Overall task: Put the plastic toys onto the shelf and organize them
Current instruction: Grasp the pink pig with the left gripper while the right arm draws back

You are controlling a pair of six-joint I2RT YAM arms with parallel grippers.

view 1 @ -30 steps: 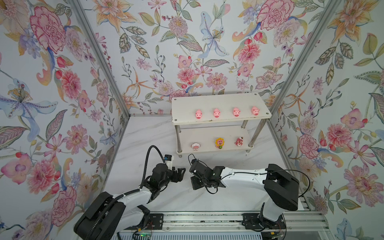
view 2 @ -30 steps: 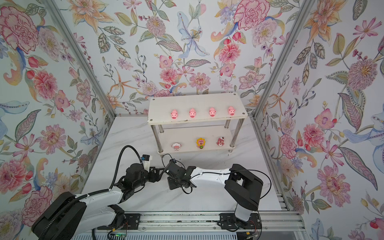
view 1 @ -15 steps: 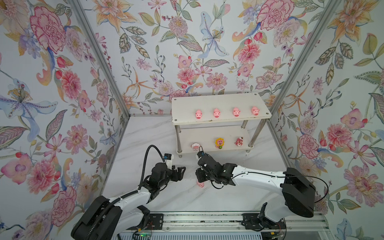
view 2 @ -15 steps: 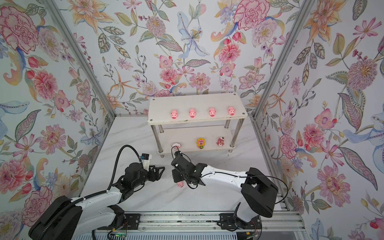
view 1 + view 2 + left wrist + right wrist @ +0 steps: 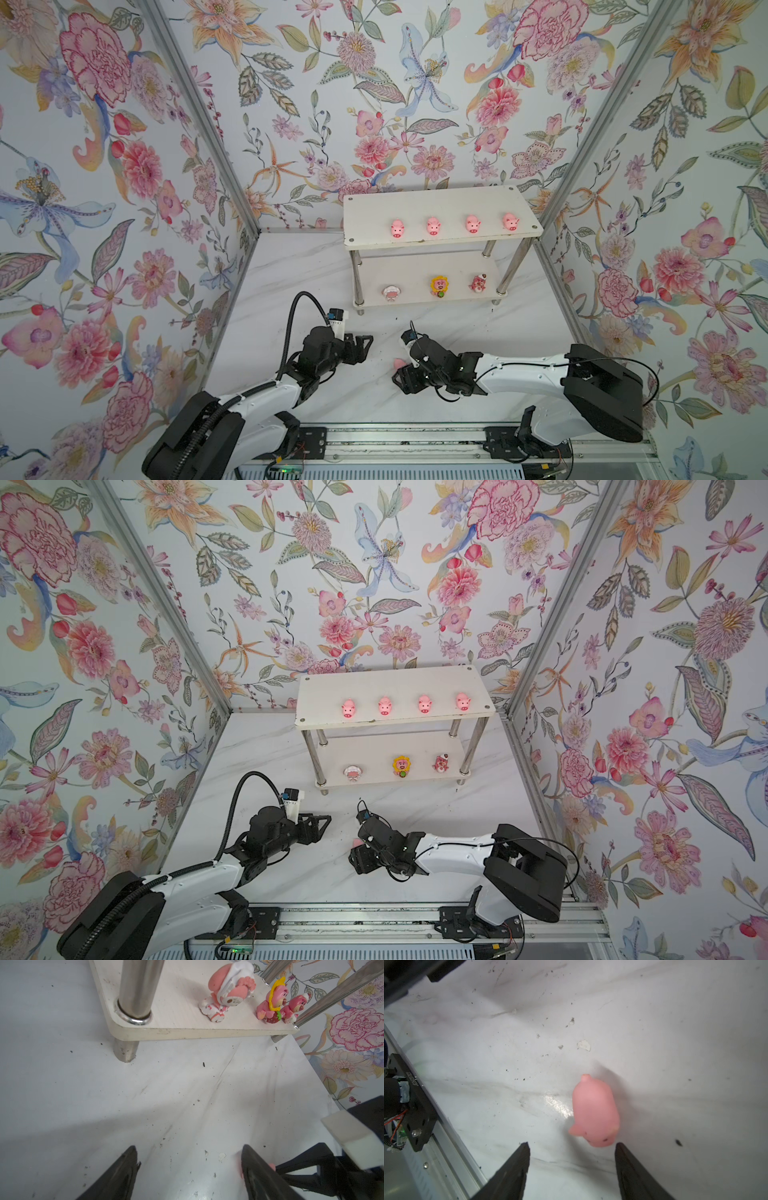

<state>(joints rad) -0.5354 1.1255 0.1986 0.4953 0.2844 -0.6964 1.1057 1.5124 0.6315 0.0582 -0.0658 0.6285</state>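
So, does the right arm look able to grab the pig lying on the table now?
Probably yes: the right gripper is open, the pig lies just ahead of its tips on bare table, nothing between them, though nearer one finger.

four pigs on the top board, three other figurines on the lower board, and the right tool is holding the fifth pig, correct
No: the right tool is open and empty; the fifth pig lies on the table just ahead of it, as the right wrist view shows. Four pigs on the top board and three other figurines on the lower board is correct.
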